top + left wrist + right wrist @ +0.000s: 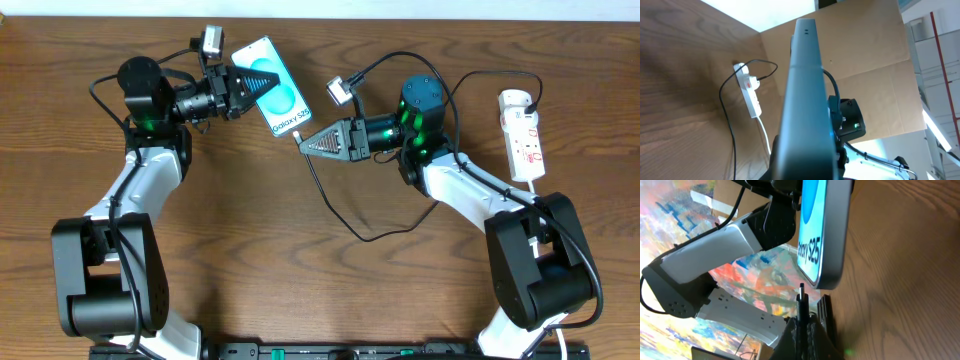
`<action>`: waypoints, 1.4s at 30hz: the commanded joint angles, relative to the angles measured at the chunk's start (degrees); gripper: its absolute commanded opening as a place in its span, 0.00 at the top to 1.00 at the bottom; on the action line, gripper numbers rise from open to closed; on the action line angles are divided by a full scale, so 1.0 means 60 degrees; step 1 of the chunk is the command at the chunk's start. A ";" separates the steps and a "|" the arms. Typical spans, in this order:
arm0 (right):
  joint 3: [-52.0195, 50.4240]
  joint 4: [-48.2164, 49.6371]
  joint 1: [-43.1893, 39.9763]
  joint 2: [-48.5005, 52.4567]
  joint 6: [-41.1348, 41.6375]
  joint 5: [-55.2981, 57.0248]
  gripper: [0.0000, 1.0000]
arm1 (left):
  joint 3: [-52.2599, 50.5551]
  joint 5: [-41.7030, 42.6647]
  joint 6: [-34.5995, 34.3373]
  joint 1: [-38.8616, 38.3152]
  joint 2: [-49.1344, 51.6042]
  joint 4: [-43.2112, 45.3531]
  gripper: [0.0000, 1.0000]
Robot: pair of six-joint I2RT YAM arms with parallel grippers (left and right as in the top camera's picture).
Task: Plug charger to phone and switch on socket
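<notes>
The right wrist and overhead views showed the thin black charger cable [801, 297] pinched in the right gripper [304, 142], tip just short of the glossy teal smartphone [825, 240] clamped by the left gripper [263, 85]; the rounded white plastic power strip [522, 135] lay well beyond.

Wooden table [250, 250] with socket [524, 135] and charger [365, 237]

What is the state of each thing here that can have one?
phone: clamped in shut left gripper, nothing plugged in
charger: tip held in shut right gripper, close to phone, not inserted
socket: lying flat, one plug inserted, switch position unclear
</notes>
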 commanded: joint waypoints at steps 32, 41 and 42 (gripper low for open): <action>0.0095 -0.0022 -0.0084 0.0058 -0.0197 0.0335 0.99 | 0.0299 0.0186 -0.0058 0.0029 -0.0091 0.0087 0.93; 0.0095 -0.0025 -0.0087 0.0058 -0.0197 0.0404 0.99 | 0.0299 0.0189 -0.0058 0.0029 -0.0091 0.0087 0.93; 0.0095 -0.0025 -0.0087 0.0058 -0.0197 0.0404 0.99 | 0.0299 0.0186 -0.0058 0.0029 -0.0091 0.0087 0.93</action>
